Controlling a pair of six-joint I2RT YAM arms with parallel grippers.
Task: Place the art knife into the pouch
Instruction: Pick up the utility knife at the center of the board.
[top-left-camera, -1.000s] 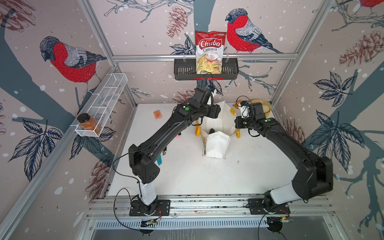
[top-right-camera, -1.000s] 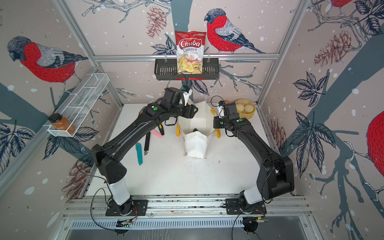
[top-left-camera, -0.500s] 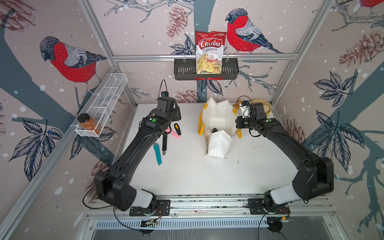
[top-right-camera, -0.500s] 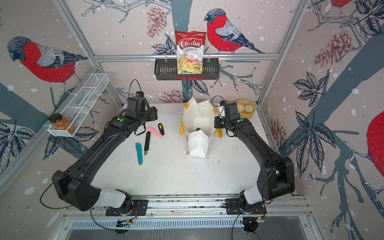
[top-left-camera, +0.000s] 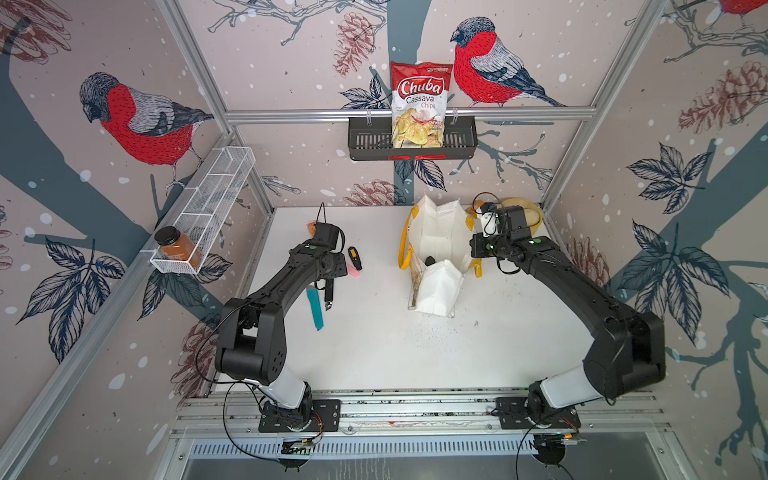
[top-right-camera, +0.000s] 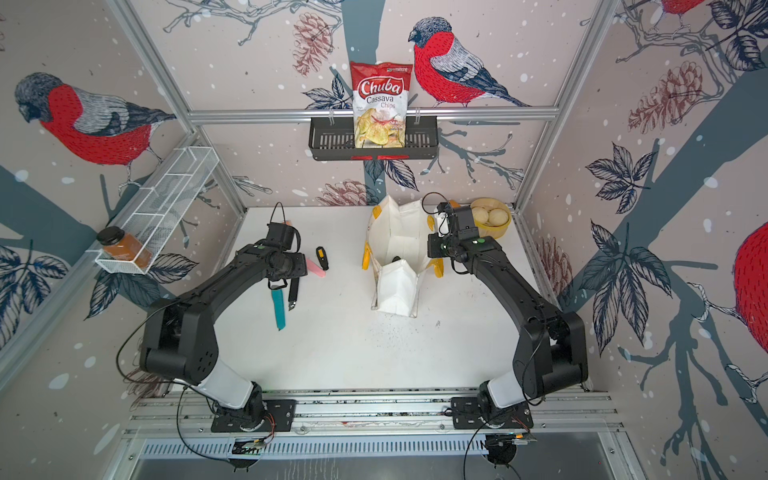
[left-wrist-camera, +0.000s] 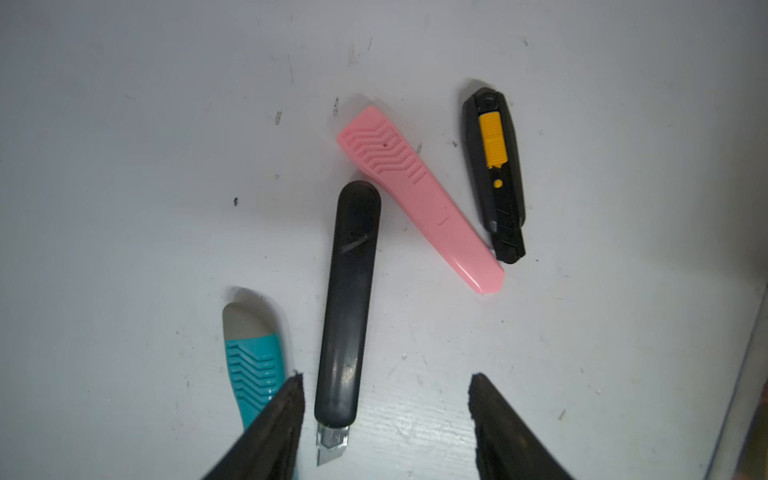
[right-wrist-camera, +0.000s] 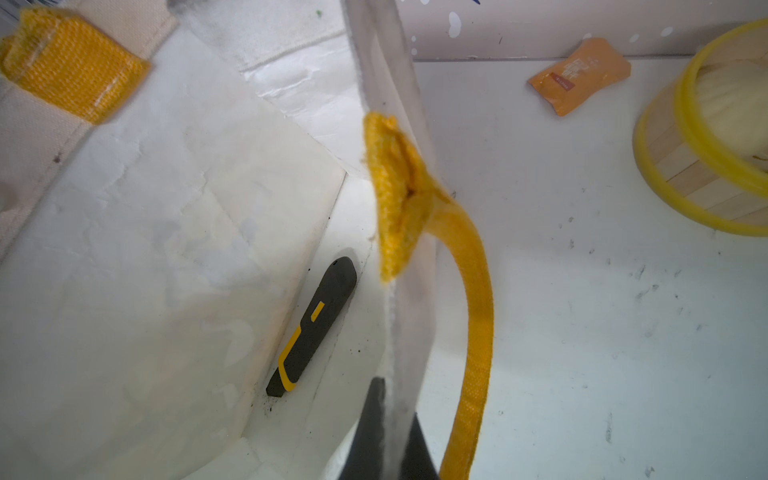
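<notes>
Centring matters: shift your empty, half-open left claw (left-wrist-camera: 386, 380) until the slim black plastic art knife (left-wrist-camera: 349, 299), beside one finger (left-wrist-camera: 286, 409), sits midway, while your right claw (right-wrist-camera: 395, 415) pinches the white fabric pouch (right-wrist-camera: 166, 208).

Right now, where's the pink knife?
In both top views the pink knife lies on the table left of the pouch, beside the left gripper, between the all-black knife and the black-and-yellow knife.
</notes>
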